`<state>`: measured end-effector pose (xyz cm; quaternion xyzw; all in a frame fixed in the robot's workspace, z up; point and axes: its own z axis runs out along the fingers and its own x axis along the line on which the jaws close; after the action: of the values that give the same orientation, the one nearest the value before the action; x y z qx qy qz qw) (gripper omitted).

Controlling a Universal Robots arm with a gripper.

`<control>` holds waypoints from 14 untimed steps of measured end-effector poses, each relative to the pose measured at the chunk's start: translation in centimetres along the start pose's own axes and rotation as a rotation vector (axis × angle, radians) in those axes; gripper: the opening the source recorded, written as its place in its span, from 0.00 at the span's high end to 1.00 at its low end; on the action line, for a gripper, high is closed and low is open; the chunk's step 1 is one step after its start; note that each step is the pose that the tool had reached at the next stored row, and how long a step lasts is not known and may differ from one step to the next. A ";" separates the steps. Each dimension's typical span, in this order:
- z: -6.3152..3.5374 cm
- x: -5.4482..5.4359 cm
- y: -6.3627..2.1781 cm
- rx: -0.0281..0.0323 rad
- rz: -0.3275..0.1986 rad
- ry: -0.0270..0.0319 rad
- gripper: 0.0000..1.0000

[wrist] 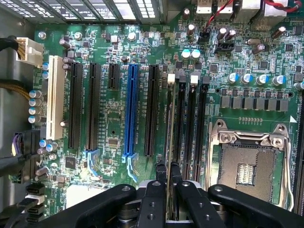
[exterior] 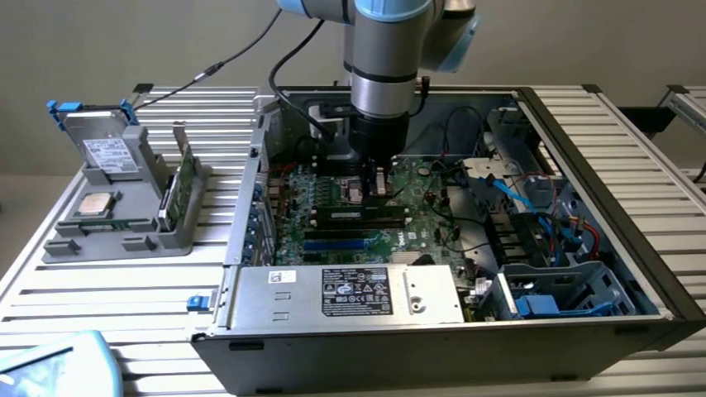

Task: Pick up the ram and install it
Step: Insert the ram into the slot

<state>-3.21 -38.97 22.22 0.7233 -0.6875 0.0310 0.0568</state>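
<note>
Claw (wrist: 167,167) was clenched on the ram (wrist: 168,128): one stick, seen edge-on as a thin strip pinched between two fingers (wrist: 159,180). The ram stood upright over the bank of memory slots (wrist: 192,123) just beside the CPU socket (wrist: 249,164), lined up with the slot farthest from the socket. Whether it touched that slot could not be told. Four memory slots were counted, two with white end latches and two with black.

There was one CPU socket, bare, with a metal frame around it. Past the memory slots, farther from the socket, six expansion slots were counted: four black (wrist: 152,109), one of them short, one blue (wrist: 131,109) and one white (wrist: 55,104).

In the exterior view the claw (exterior: 375,178) was down inside one open computer case (exterior: 617,165), over the motherboard (exterior: 331,223). One silver power supply (exterior: 342,294) with a label sat at the case wall nearest the camera.

One grey tray (exterior: 121,236) sat outside the case, well apart from the socket, on the exterior view's left. It held one square silver chip (exterior: 97,204), one drive (exterior: 107,153) and one green card (exterior: 182,186) on edge. Case and tray both sat on one slatted metal table (exterior: 88,289).
</note>
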 end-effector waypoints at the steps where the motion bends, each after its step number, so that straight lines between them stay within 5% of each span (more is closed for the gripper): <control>1: 0.01 0.0 0.00 0.0000 0.000 0.0001 0.86; 14: 0.10 0.0 0.00 -0.0014 0.000 -0.0001 0.86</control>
<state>-3.21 -39.00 22.12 0.7233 -0.6875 0.0304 0.0573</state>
